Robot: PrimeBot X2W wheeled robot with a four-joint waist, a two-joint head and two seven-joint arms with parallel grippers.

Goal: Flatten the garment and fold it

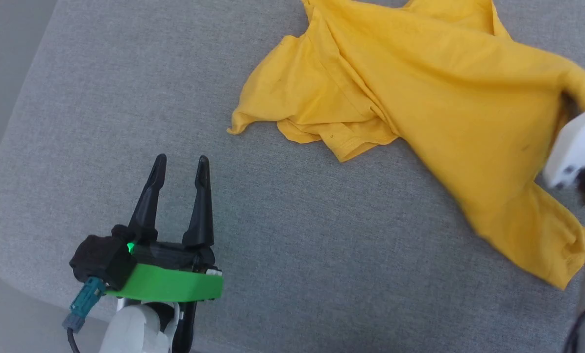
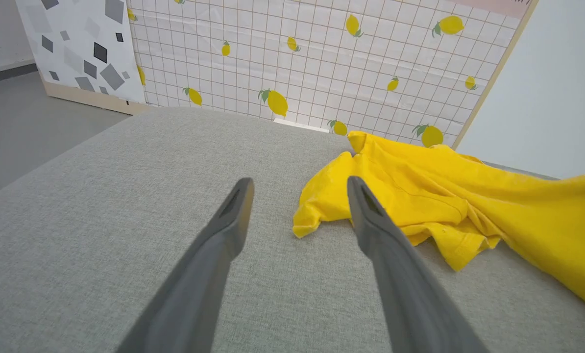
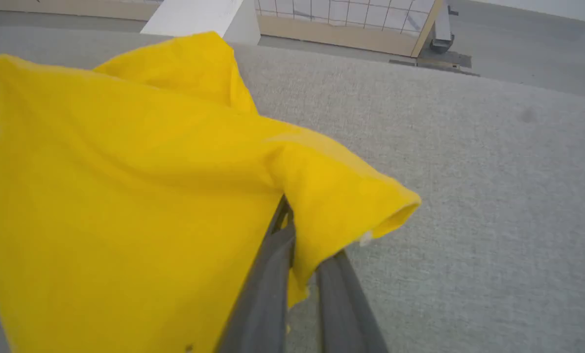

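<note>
The mustard-yellow garment (image 1: 420, 93) lies crumpled on the grey padded surface (image 1: 282, 235) at the upper right, its print hidden. Its right side is drawn up off the surface in a taut fold. In the right wrist view my right gripper (image 3: 304, 230) is shut on a bunched edge of the garment (image 3: 126, 196), and cloth covers the fingertips. The arm's white wrist (image 1: 576, 147) shows at the right edge of the head view. My left gripper (image 1: 182, 162) hovers at the lower left, open and holding nothing. In its own view it (image 2: 298, 182) points toward the garment's (image 2: 420, 196) near sleeve, short of it.
The padded surface has a rounded left edge (image 1: 8, 162) with grey floor beyond. A lemon-print grid panel (image 2: 322, 63) stands behind the far edge, with a white wall (image 2: 557, 88) to its right. A white block (image 3: 199, 17) stands past the surface in the right wrist view.
</note>
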